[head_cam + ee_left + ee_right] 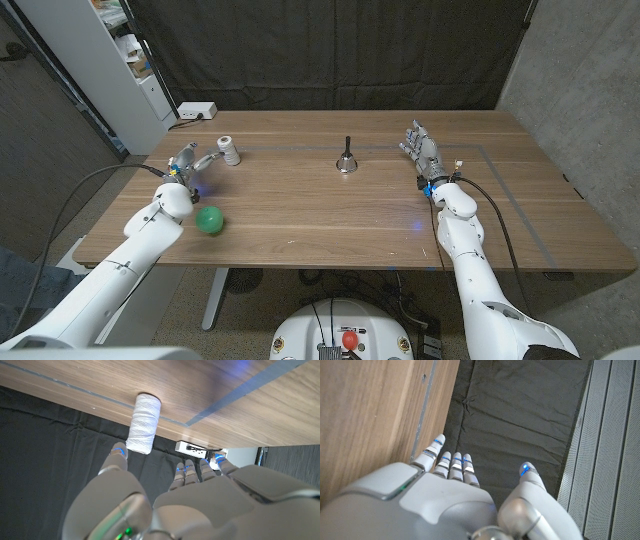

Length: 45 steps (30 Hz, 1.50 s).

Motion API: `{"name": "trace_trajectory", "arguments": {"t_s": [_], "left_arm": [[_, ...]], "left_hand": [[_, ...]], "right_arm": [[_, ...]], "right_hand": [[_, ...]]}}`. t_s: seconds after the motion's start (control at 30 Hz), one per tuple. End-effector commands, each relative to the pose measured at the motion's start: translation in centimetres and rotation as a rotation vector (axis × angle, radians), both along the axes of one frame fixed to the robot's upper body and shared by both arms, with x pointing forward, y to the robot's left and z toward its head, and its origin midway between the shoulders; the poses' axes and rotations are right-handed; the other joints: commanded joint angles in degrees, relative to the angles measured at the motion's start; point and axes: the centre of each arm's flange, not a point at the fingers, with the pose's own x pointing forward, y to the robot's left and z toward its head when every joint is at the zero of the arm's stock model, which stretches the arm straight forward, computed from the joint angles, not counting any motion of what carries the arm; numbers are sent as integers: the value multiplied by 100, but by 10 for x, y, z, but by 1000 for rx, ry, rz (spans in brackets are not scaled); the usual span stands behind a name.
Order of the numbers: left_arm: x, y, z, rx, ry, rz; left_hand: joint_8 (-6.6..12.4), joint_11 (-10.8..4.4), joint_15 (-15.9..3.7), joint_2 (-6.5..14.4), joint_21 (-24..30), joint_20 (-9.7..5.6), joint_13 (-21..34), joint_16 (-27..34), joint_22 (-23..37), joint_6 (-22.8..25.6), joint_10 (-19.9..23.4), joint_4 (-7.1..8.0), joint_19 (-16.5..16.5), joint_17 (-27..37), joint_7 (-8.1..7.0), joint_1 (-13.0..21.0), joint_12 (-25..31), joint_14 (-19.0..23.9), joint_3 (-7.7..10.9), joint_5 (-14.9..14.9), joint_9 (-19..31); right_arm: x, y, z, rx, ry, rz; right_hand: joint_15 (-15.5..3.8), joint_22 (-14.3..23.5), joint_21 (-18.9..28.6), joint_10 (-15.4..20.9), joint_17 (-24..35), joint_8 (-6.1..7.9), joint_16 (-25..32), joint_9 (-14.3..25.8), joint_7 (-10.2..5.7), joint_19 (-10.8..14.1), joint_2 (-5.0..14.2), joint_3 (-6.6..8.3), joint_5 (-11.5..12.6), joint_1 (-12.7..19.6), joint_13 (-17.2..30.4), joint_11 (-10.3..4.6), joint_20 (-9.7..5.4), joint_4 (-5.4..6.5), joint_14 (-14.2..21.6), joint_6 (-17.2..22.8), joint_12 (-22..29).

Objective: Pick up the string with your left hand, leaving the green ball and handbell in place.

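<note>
Pretty even, soft light from overhead, so the surface (330, 215) only gets faint shadows, with a small bluish-white glint near its right side and a purple sheen in the left wrist view, where the close-up fingers (118, 457) go a bit soft.

The place looked like a robotics lab or test room rather than a home. A plain wooden table (330, 215) stood in front of a black curtain (330, 50) hung as a backdrop, with a grey wall panel (575, 80) on one side and a white shelving unit (120, 60) on the other. A white power strip (195, 111) lay at the table's far edge, and cables (60, 215) trailed from the arms.
</note>
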Motion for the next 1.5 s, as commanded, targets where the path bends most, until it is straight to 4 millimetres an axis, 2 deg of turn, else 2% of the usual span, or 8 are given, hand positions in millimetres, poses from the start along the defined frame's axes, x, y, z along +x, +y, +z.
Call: {"name": "trace_trajectory", "arguments": {"t_s": [0.03, 0.67, 1.0, 1.27, 1.5], "left_arm": [[22, -7, 2, 11, 38, -23], [39, -21, 12, 45, 44, -23], [43, -21, 13, 53, 52, -26], [42, -13, 12, 36, 56, -11], [47, -16, 13, 40, 62, -9]], "left_hand": [[20, 39, 9, -12, -11, 43, 24, 12, 13, 37, -1, 43, 17, 27, 29, 71, 44, 1, 3, 18, 7], [6, 49, 22, -6, -18, 71, 25, 5, 15, 30, -35, 66, -12, 27, 25, 105, 33, -22, -9, 12, 8], [2, 44, 14, -6, -14, 73, 26, 7, 17, 33, -32, 75, -10, 27, 25, 118, 35, -19, -16, 9, 8], [2, 38, 14, -5, -9, 75, 26, 8, 17, 42, -28, 82, -2, 27, 32, 128, 37, -18, -22, 6, 9], [0, 46, 14, -4, -10, 74, 27, 8, 18, 44, -16, 88, -8, 27, 24, 135, 43, -17, -28, 4, 9]], "right_arm": [[5, -2, -2, 3, 10, -3], [12, -11, -7, 18, 23, -16], [15, -11, -12, 23, 36, -15], [19, -9, -14, 23, 45, -13], [23, -9, -13, 20, 49, -13]], "right_hand": [[17, 29, -1, 52, 9, -2, 30, 21, 10, 33, -8, -11, 45, 55, 26, 11, -10, -1, 31, 61, -8], [20, 29, -2, 56, 8, -2, 29, 22, 6, 31, -5, -23, 52, 52, 26, 7, -10, -3, 33, 66, -10], [14, 29, -2, 55, 7, -2, 30, 22, 6, 32, -1, -28, 57, 52, 26, 8, -8, -4, 37, 68, -12], [19, 29, -3, 55, 6, -4, 28, 22, 7, 32, 2, -32, 59, 53, 26, 9, -5, -6, 37, 67, -13], [24, 29, -2, 58, 5, -3, 26, 22, 2, 34, 1, -38, 62, 52, 26, 7, -9, -7, 33, 70, -12]]}}
